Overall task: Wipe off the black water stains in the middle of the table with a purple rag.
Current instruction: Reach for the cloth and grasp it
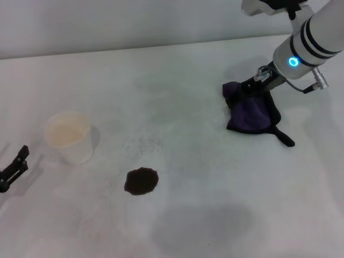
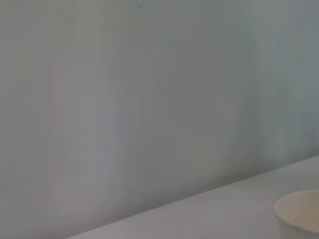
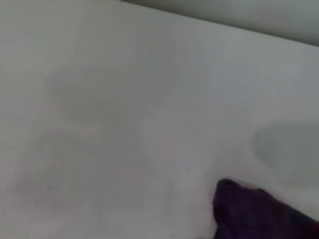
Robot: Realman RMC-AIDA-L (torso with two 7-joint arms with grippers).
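Head view: my right gripper [image 1: 257, 86] on purple rag [image 1: 251, 114], jaws' opening untellable | black water stains [image 1: 142, 181] well off toward left gripper [image 1: 15, 167], parked, jaws apart, empty

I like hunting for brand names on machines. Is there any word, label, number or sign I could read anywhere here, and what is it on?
None: no readable word, number or brand shows in any view.
The right arm bears only a glowing blue ring and black bands, no lettering.
The paper cup, purple rag and table are plain.
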